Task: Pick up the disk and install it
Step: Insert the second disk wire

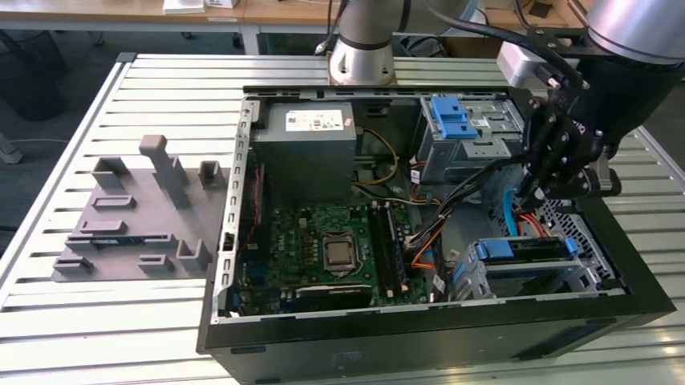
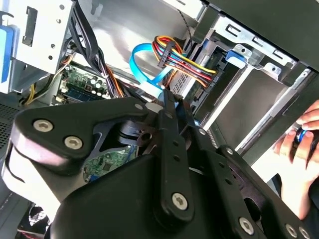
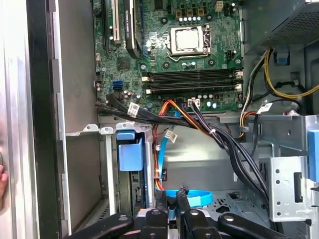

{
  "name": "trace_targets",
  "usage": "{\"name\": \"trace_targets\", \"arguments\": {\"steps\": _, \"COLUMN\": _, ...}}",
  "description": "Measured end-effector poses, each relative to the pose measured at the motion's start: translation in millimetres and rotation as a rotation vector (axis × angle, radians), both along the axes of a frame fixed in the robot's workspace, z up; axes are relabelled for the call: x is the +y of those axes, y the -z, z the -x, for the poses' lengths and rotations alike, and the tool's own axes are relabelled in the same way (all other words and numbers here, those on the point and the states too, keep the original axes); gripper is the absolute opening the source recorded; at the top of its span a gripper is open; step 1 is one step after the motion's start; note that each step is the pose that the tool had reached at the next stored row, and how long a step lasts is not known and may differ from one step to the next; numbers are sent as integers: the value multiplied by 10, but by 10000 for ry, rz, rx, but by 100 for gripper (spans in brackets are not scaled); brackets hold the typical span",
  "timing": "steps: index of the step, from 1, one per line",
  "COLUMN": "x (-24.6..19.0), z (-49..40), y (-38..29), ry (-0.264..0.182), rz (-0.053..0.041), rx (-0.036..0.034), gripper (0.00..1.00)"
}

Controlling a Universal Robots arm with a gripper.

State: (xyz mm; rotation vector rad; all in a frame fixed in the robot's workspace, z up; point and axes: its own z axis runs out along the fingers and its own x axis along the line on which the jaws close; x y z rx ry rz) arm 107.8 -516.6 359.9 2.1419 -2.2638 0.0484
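The disk (image 1: 521, 250) sits in the drive cage at the case's front corner on the exterior view's right, with its blue rail facing up. In the first wrist view it appears edge-on as a blue tab (image 3: 129, 155) in the cage slot. My black gripper (image 1: 535, 189) hangs inside the case just behind that cage, above the bundled cables. Its fingertips (image 2: 169, 98) are closed on a blue flat cable (image 3: 197, 197).
The open computer case (image 1: 230, 265) lies on a slatted metal table (image 1: 128, 321). It holds the motherboard (image 1: 326, 249), a grey power supply box (image 1: 310, 144) and a blue latch bracket (image 1: 454, 120). A grey fixture (image 1: 139, 216) lies on the exterior view's left. A person's hand (image 2: 303, 134) rests by the case.
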Motion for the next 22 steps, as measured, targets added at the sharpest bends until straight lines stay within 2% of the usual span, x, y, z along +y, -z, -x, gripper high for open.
{"name": "trace_targets", "arguments": {"steps": 1, "x": 1, "z": 0, "y": 3, "ry": 0, "rz": -98, "rx": 1, "gripper": 20}}
{"name": "trace_targets", "arguments": {"steps": 3, "x": 0, "z": 1, "y": 5, "ry": 2, "rz": -363, "rx": 0, "gripper": 20}}
{"name": "trace_targets", "arguments": {"steps": 4, "x": 1, "z": 0, "y": 4, "ry": 1, "rz": -412, "rx": 0, "gripper": 20}}
{"name": "trace_targets", "arguments": {"steps": 9, "x": 1, "z": 0, "y": 4, "ry": 0, "rz": -419, "rx": 0, "gripper": 20}}
{"name": "trace_targets", "arguments": {"steps": 13, "x": 0, "z": 1, "y": 4, "ry": 0, "rz": -430, "rx": -30, "gripper": 20}}
{"name": "trace_targets", "arguments": {"steps": 15, "x": -2, "z": 6, "y": 4, "ry": -5, "rz": -466, "rx": -98, "gripper": 20}}
{"name": "trace_targets", "arguments": {"steps": 19, "x": -4, "z": 19, "y": 6, "ry": -42, "rz": -568, "rx": -308, "gripper": 20}}
{"name": "trace_targets", "arguments": {"steps": 22, "x": -9, "z": 20, "y": 14, "ry": -59, "rz": -573, "rx": -346, "gripper": 20}}
